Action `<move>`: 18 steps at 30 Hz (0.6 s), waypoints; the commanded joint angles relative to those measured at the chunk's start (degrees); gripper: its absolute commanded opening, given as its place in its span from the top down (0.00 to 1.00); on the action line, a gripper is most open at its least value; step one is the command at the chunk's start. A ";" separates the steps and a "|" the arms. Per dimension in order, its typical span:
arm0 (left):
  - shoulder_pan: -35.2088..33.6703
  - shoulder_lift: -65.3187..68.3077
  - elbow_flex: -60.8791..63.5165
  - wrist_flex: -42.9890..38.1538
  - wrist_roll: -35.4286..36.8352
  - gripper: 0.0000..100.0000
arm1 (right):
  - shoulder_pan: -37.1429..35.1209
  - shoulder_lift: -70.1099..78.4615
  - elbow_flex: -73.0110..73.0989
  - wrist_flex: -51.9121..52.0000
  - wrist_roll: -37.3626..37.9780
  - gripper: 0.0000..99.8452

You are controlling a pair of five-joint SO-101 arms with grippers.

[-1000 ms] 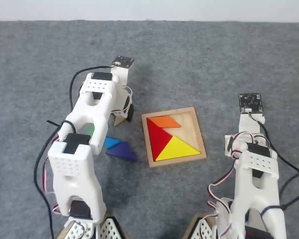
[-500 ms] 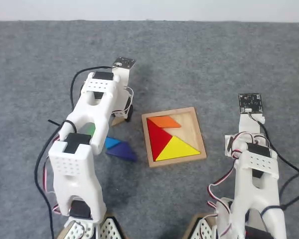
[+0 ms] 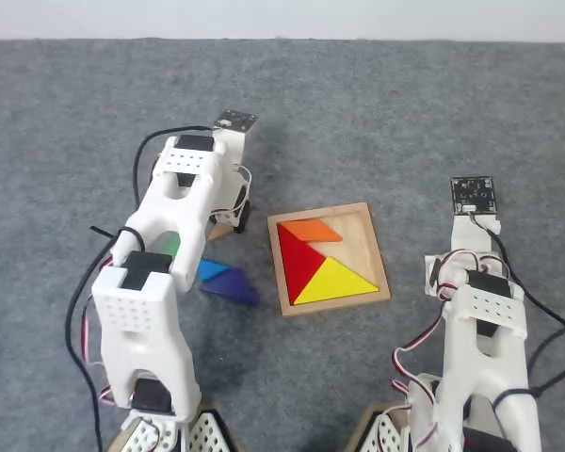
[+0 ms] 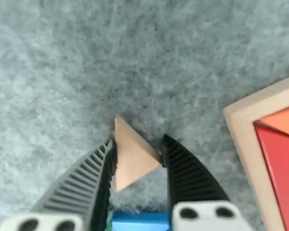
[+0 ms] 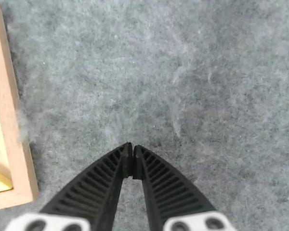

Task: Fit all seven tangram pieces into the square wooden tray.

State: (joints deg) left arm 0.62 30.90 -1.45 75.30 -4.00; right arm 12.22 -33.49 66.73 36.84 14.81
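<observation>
The square wooden tray (image 3: 328, 209) lies at the table's middle and holds an orange piece (image 3: 311, 230), a red triangle (image 3: 298, 259) and a yellow triangle (image 3: 334, 281). Just left of the tray, my left gripper (image 4: 137, 143) is closing on a tan triangle (image 4: 131, 156), one finger against each side of it. From above, the tan triangle (image 3: 222, 227) peeks out under that gripper (image 3: 230, 220). A blue piece (image 3: 210, 269), a purple piece (image 3: 231, 284) and a green piece (image 3: 170, 248) lie beside the left arm. My right gripper (image 5: 132, 147) is shut and holds nothing, over bare carpet right of the tray (image 5: 12, 120).
The grey carpet covers the whole table. The right arm (image 3: 476, 301) stands at the tray's right, its wrist near the tray's far corner. Open carpet stretches behind the tray and to the far left.
The left gripper has shifted very slightly over the tan triangle, so less of the piece shows from above. The right arm has kept still.
</observation>
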 commanded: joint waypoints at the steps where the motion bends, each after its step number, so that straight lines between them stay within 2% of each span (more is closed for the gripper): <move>1: -0.09 -0.53 -1.19 1.49 -0.97 0.97 | -0.48 0.04 -0.44 -1.27 0.53 0.99; 10: 0.44 -0.88 -8.04 8.88 -1.14 0.99 | -0.48 0.04 -0.44 -1.27 0.53 0.99; 14: 3.34 -2.37 -11.65 13.71 -1.14 0.99 | -0.48 0.04 -0.44 -1.27 0.53 0.99; 18: 7.91 -9.58 -11.56 17.05 -0.97 0.99 | -0.48 0.04 -0.44 -1.27 0.53 0.99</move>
State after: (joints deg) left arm 5.01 29.49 -10.33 89.01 -4.26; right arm 12.22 -33.49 66.73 36.84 14.81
